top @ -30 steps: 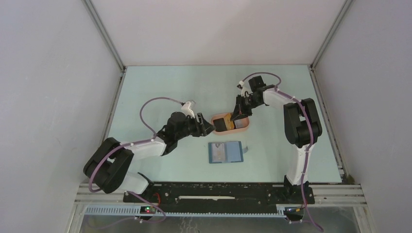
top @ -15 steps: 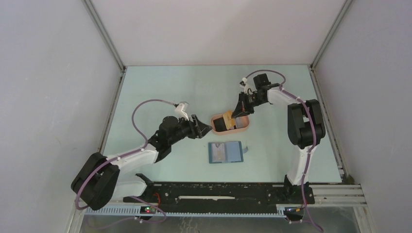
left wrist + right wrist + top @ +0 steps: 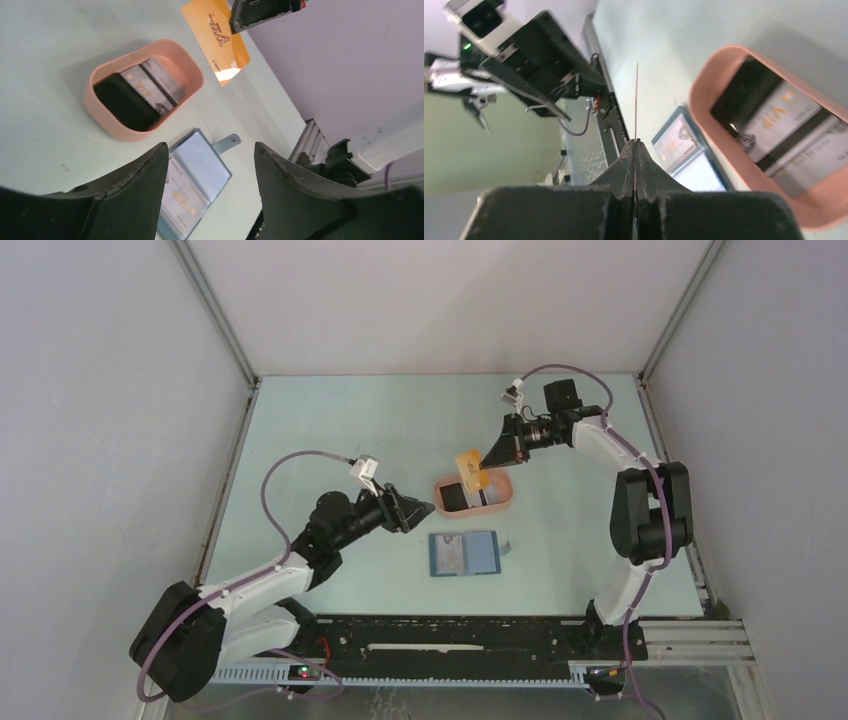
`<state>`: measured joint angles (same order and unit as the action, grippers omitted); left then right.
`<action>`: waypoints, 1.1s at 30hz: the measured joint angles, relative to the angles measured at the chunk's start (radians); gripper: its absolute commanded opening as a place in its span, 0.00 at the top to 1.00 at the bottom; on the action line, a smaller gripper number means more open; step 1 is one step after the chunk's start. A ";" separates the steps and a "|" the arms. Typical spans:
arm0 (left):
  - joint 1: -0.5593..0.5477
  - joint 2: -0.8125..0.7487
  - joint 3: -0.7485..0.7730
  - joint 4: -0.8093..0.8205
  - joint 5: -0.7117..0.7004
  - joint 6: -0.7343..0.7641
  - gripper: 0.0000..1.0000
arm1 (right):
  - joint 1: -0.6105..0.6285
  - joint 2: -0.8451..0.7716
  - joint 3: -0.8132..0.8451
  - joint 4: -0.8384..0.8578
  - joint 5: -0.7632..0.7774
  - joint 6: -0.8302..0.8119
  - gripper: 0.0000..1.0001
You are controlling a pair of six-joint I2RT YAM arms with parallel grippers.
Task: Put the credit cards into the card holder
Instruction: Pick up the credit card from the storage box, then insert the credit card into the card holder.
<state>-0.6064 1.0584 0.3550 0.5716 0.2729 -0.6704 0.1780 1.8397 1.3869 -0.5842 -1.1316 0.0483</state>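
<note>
Right tool (image 3: 636,144) tight on orange card (image 3: 215,42)

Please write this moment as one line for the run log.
right hand: shut on orange card, near pink tray | left hand: open, empty | card holder: lying open

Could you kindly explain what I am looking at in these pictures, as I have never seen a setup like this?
These are two robot arms bolted at the near edge of a pale table. The wide picture looks down from above and behind them. The other two come from a small camera on each wrist, so each shows its own fingers. On the table stand a pink tray holding a black card and pale cards, and, nearer the arms, a blue wallet lying open. The right hand is shut on an orange card, held in the air near the tray. The left hand is open and empty, pointing toward the tray.
</note>
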 measured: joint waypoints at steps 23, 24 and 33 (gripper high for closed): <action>-0.045 0.043 -0.123 0.635 0.074 -0.257 0.43 | 0.134 -0.226 -0.018 -0.107 -0.292 -0.278 1.00; -0.051 0.058 -0.122 0.652 0.073 -0.268 0.45 | 0.137 -0.227 -0.018 -0.108 -0.292 -0.279 1.00; -0.098 0.182 -0.082 0.747 0.070 -0.325 0.56 | 0.152 -0.229 -0.018 -0.115 -0.293 -0.289 1.00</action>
<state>-0.7040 1.2407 0.2733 1.3186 0.3428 -0.9955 0.3302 1.6108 1.3693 -0.6994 -1.4242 -0.2405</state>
